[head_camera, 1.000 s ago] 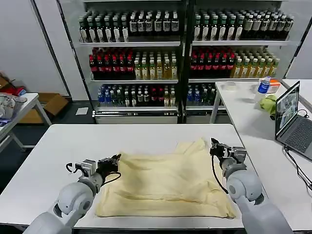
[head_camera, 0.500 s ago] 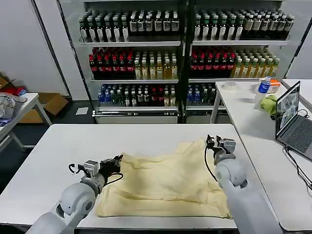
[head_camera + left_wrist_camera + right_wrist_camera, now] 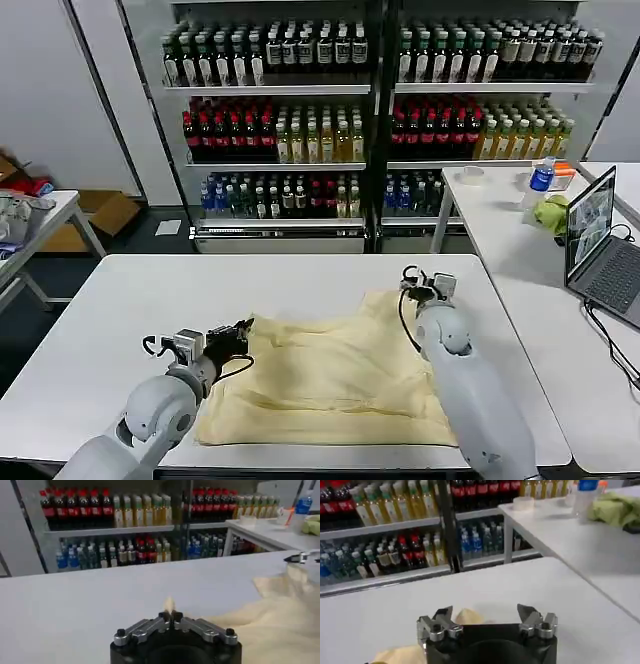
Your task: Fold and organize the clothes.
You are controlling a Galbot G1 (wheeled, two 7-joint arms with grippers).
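Observation:
The clothes are one pale cream-yellow T-shirt (image 3: 330, 375) spread rumpled on the white table (image 3: 200, 285). My left gripper (image 3: 243, 333) sits at the shirt's left edge and is shut on a pinch of its cloth. In the left wrist view the closed gripper (image 3: 170, 615) has a small tuft of the shirt (image 3: 169, 604) sticking out past the tips. My right gripper (image 3: 412, 283) hovers open over the shirt's far right corner. In the right wrist view a fold of the shirt (image 3: 467, 616) lies below the spread gripper (image 3: 485, 614), nearer one finger (image 3: 442, 614).
A side table on the right holds an open laptop (image 3: 598, 245), a lime-green cloth (image 3: 550, 213) and a blue-capped bottle (image 3: 541, 175). Shelves of drink bottles (image 3: 370, 110) stand behind the table. A whitish-grey heap (image 3: 15, 215) lies on a table at far left.
My right gripper has moved left and away along the shirt's right edge to its far corner. The left gripper has kept its hold and barely shifted.

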